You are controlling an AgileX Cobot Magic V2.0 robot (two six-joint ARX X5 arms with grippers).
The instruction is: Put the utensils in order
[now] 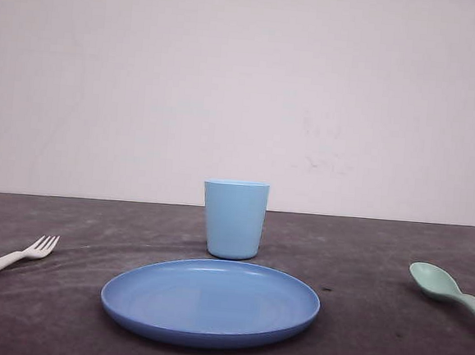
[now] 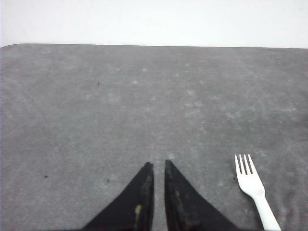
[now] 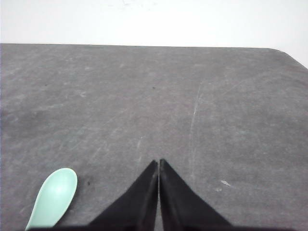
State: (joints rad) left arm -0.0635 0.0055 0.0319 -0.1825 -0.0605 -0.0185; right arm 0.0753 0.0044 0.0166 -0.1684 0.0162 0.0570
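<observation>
A white fork [image 1: 15, 258] lies on the dark table at the left edge, tines pointing toward the far side. In the left wrist view the fork [image 2: 251, 181] rests a little way off to one side of my left gripper [image 2: 158, 163], whose fingers stand almost together with only a narrow slit and nothing between them. The mint-green spoon [image 1: 445, 288] lies at the table's right edge, bowl facing up. It also appears in the right wrist view, where the spoon [image 3: 54, 196] sits beside my right gripper [image 3: 159, 161], which is shut and empty above bare table.
A round blue plate [image 1: 210, 301] sits at the front centre with a light blue cup [image 1: 234, 218] upright just behind it. The dark grey tabletop [image 1: 363, 253] runs back to a plain white wall. Bare table lies between the plate and each utensil.
</observation>
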